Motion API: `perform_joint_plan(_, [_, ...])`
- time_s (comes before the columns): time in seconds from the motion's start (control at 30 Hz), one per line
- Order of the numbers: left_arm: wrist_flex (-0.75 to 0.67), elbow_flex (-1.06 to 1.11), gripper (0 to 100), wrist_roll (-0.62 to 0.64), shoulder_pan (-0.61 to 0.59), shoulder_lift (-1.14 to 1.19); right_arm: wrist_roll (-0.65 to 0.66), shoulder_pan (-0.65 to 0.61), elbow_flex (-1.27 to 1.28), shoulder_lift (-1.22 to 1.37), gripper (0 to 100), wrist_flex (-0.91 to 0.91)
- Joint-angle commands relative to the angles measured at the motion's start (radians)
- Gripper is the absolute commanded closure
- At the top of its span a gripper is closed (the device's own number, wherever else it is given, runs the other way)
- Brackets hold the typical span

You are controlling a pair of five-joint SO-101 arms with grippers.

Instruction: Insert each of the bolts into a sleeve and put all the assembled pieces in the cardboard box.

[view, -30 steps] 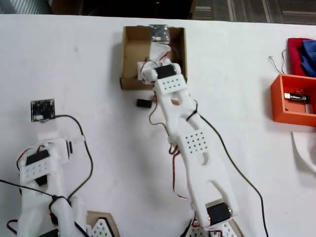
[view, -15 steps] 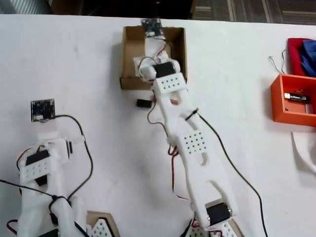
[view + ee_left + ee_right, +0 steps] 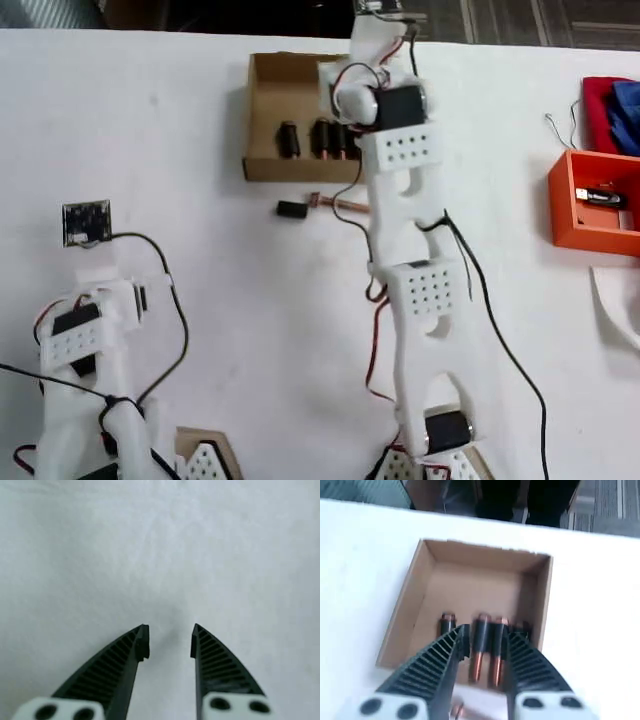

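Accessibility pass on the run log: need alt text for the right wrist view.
An open brown cardboard box on a white table holds at least three black sleeves with copper-coloured bolts lying side by side on its floor. The right arm's black ribbed tool is open and empty in the foreground, with the pieces seen between its fingers.

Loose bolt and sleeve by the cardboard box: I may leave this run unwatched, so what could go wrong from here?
1. The bolt and sleeve lie nearly end to end on the table, just outside the cardboard box. Grasping one may knock the other, and the bolt could roll away.
2. The right gripper hangs open directly over the assembled pieces in the box. Lowering there could catch or shift them.
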Motion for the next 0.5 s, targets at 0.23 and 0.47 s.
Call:
perform_joint_plan(0.23, [-0.012, 0.002, 84, -0.011, 0.000, -0.011, 0.207, -0.085, 0.101, -0.203, 90.5, 0.205])
perform_joint_plan(0.47, [-0.012, 0.002, 84, -0.011, 0.000, -0.011, 0.256, -0.139, 0.712, -0.615, 90.4, 0.203])
